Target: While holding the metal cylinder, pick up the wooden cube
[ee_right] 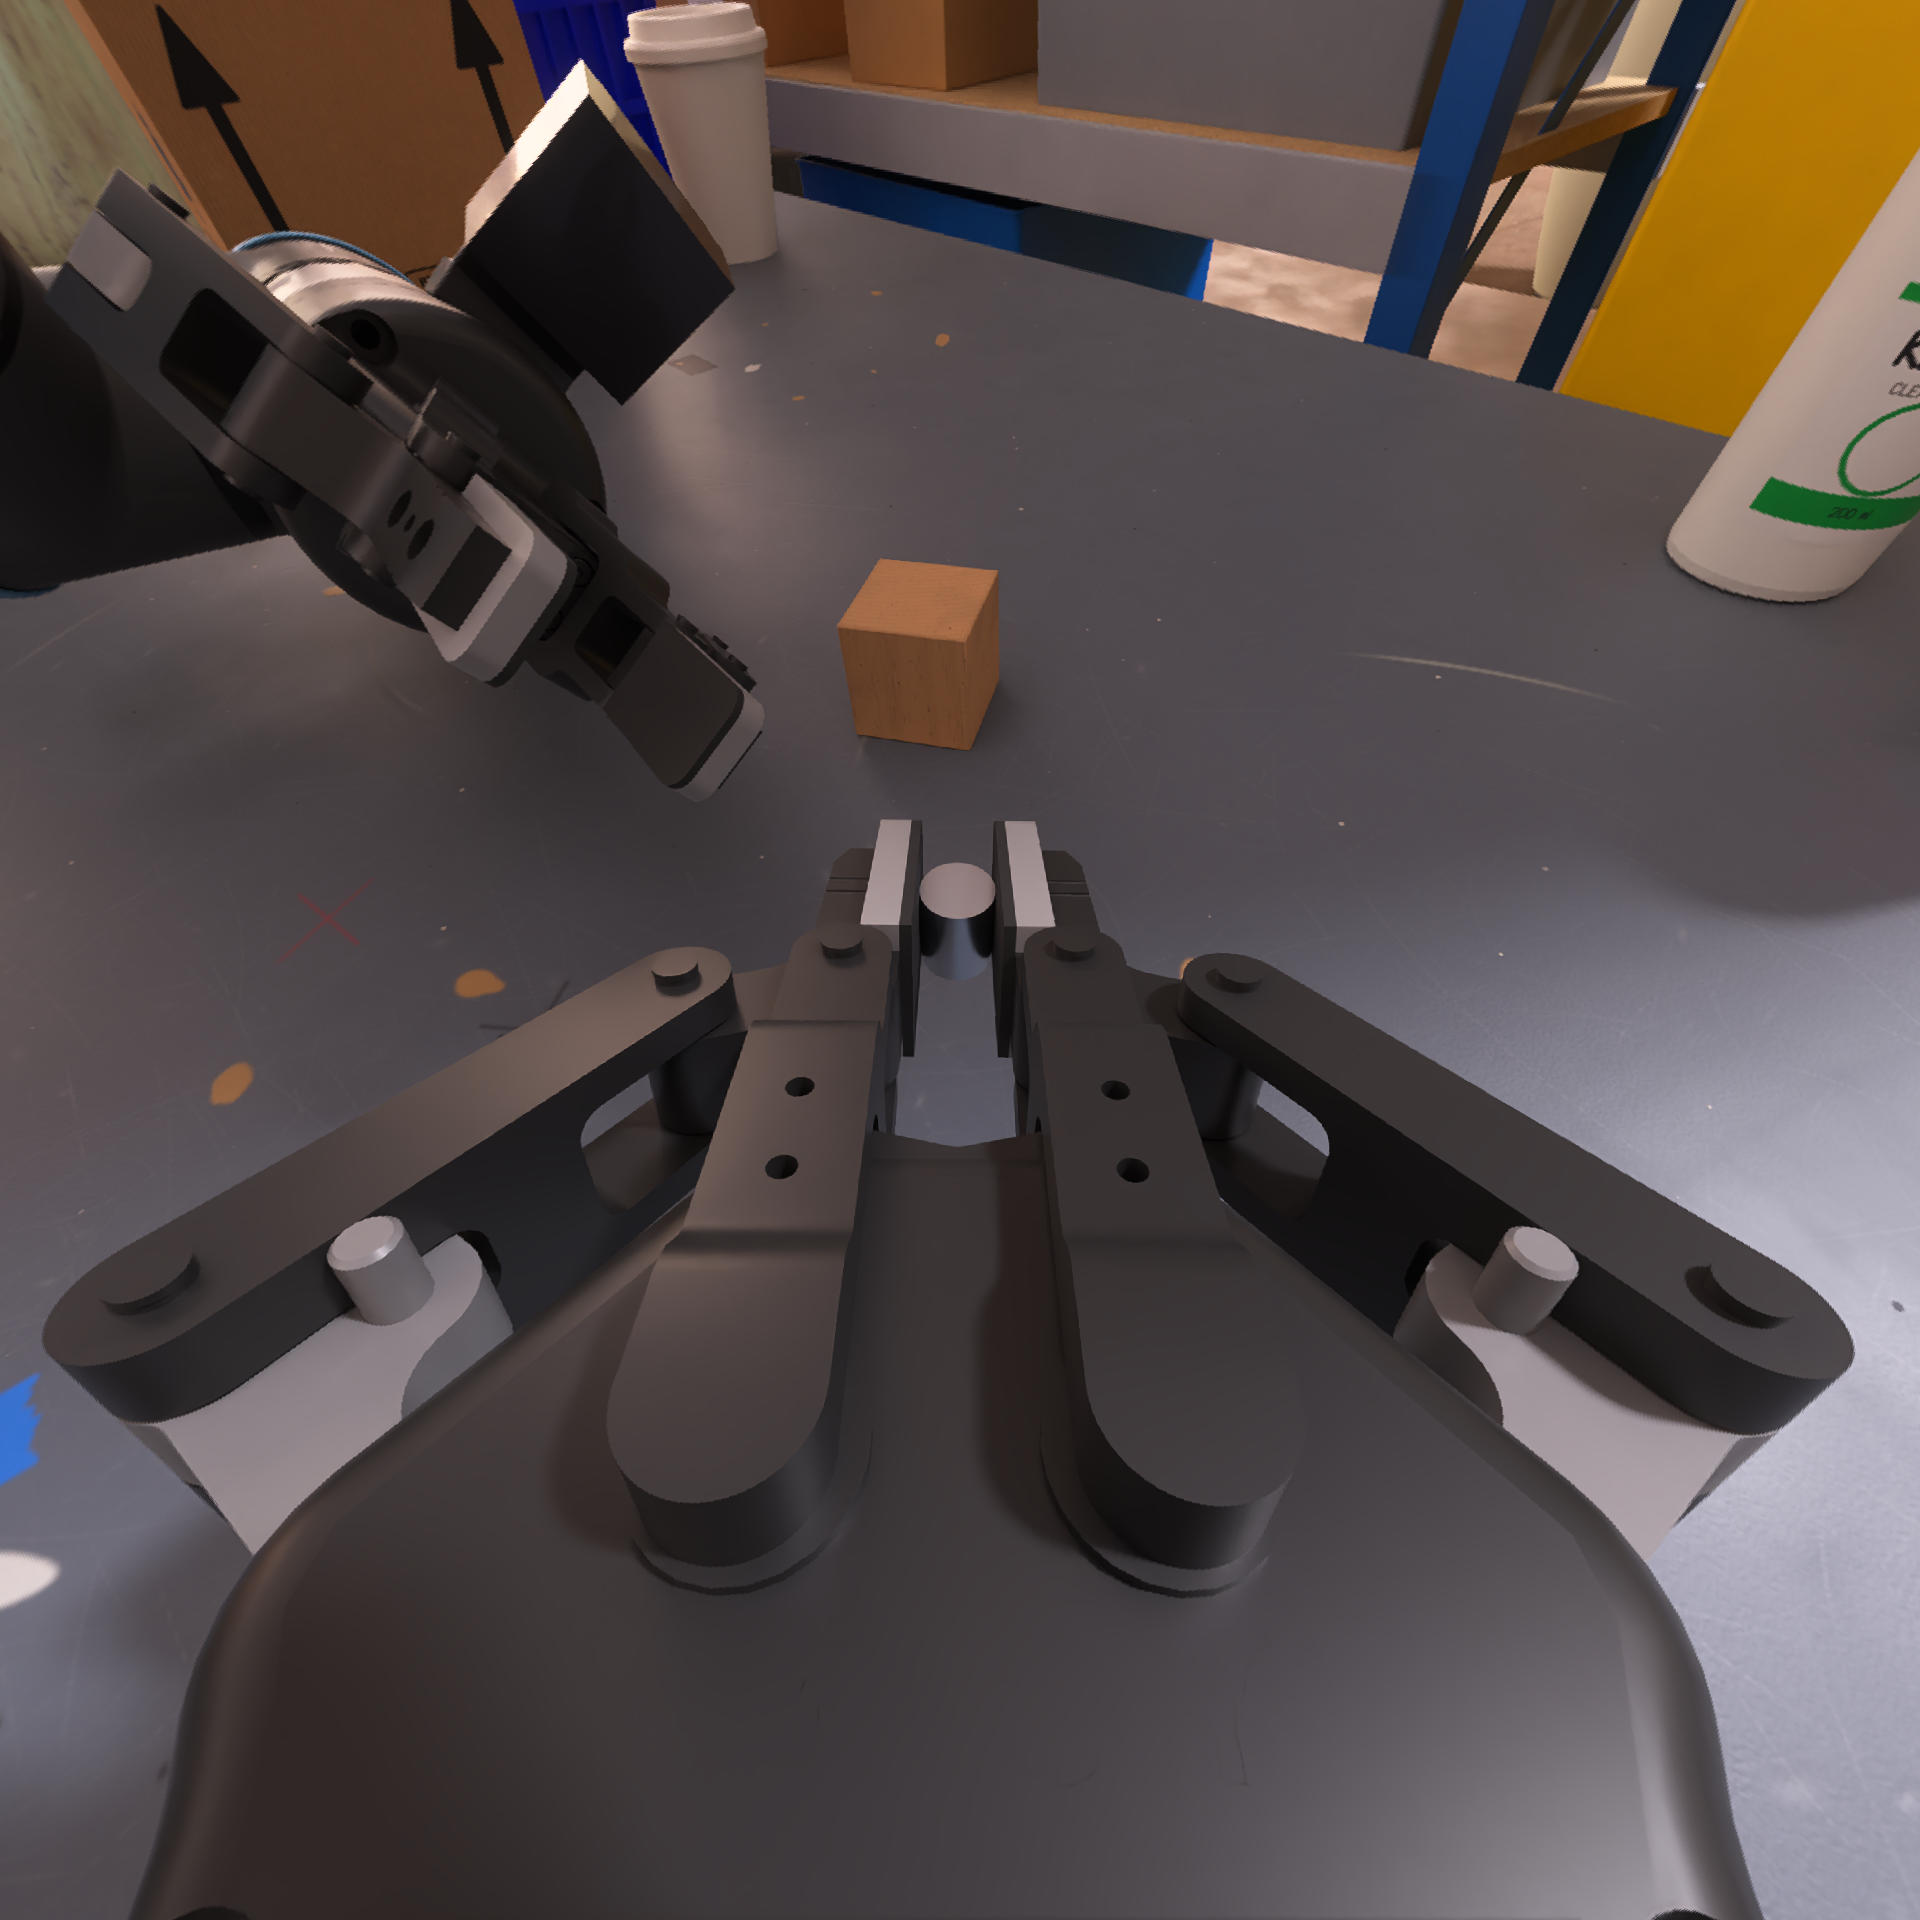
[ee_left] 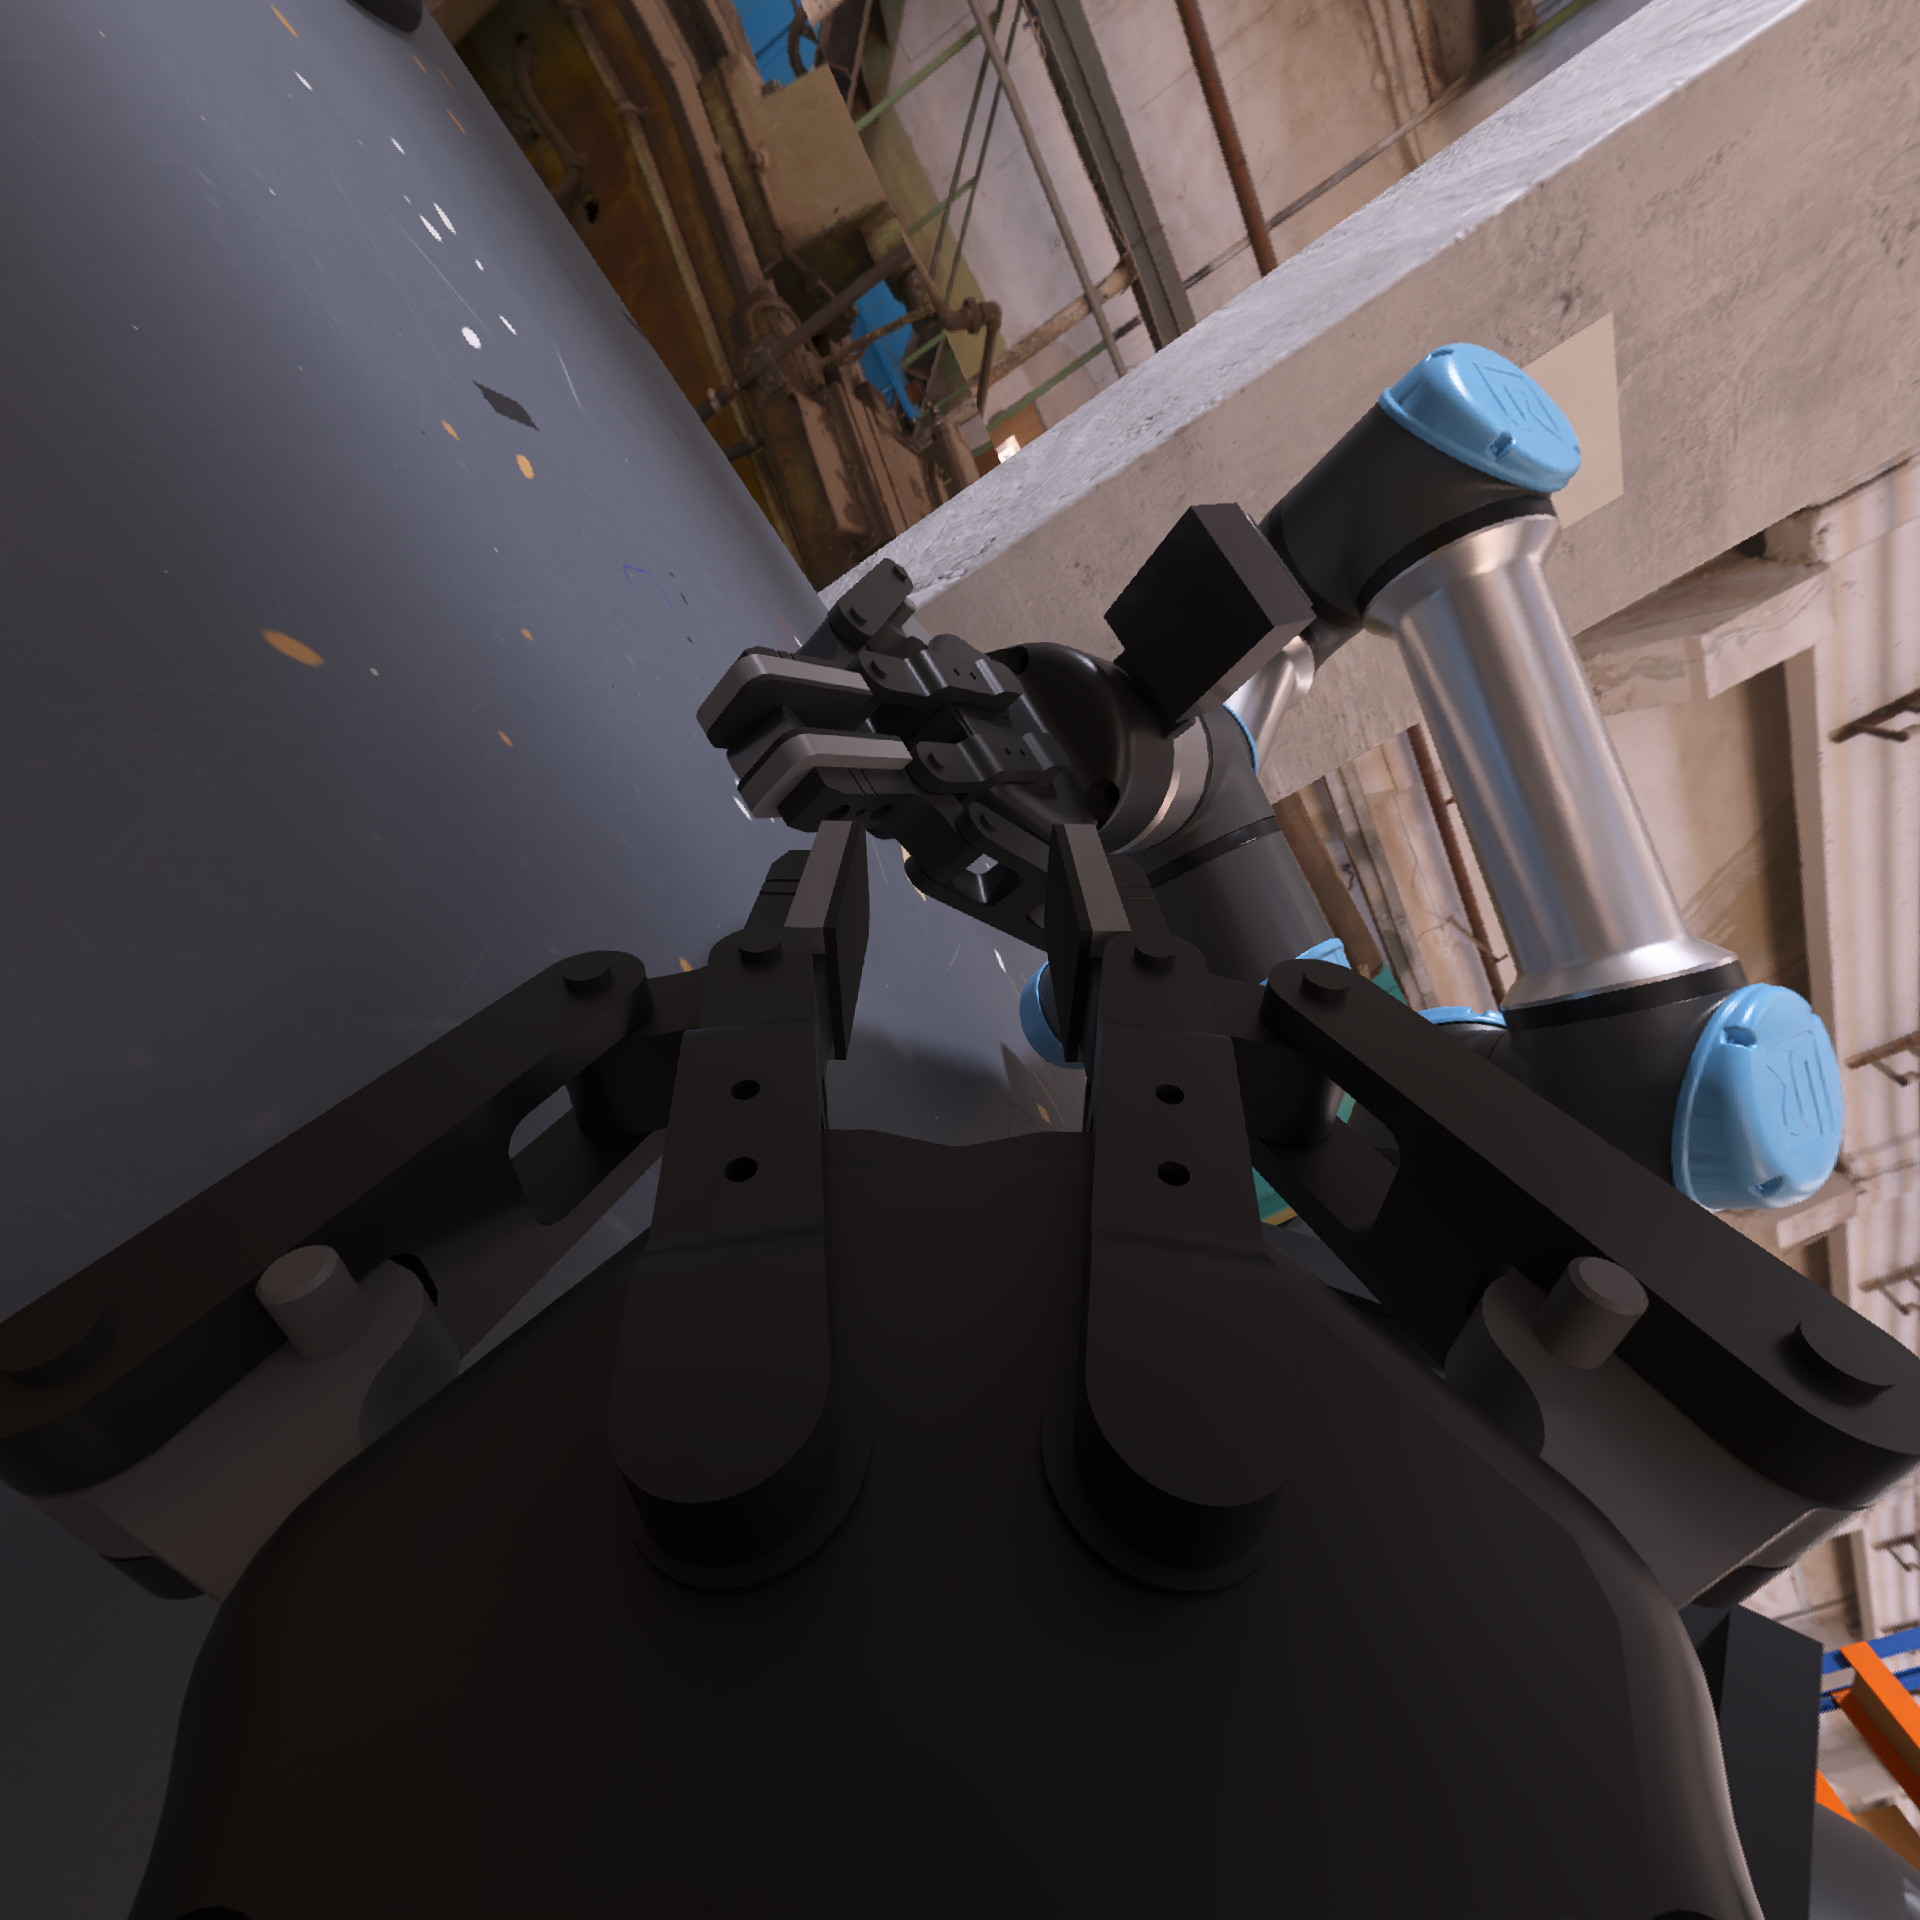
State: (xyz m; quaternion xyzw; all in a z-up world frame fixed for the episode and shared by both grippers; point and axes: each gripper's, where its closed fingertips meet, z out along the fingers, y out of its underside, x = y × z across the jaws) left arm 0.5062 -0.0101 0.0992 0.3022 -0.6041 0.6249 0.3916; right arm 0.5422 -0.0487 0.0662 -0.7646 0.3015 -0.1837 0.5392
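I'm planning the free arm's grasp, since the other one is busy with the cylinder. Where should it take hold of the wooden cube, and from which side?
Probably from above, pinching two opposite vertical faces of the wooden cube. It sits flat on the table with open space all around. The left gripper is free; the right gripper holds the metal cylinder.

Left wrist view, tilted, faces the right gripper [ee_left: 821, 748]; right wrist view overlooks the table [ee_right: 1351, 727], sharing the left gripper [ee_right: 717, 727].

Warehouse or industrial workshop. Paint-flecked grey worktable [ee_right: 1299, 540]; blue steel shelving [ee_right: 1455, 166] with cardboard boxes [ee_right: 925, 42] at 12 o'clock; arrow-marked carton [ee_right: 343, 114] at 11 o'clock; concrete beam [ee_left: 1455, 312] and rusty pipework [ee_left: 1231, 135] overhead.
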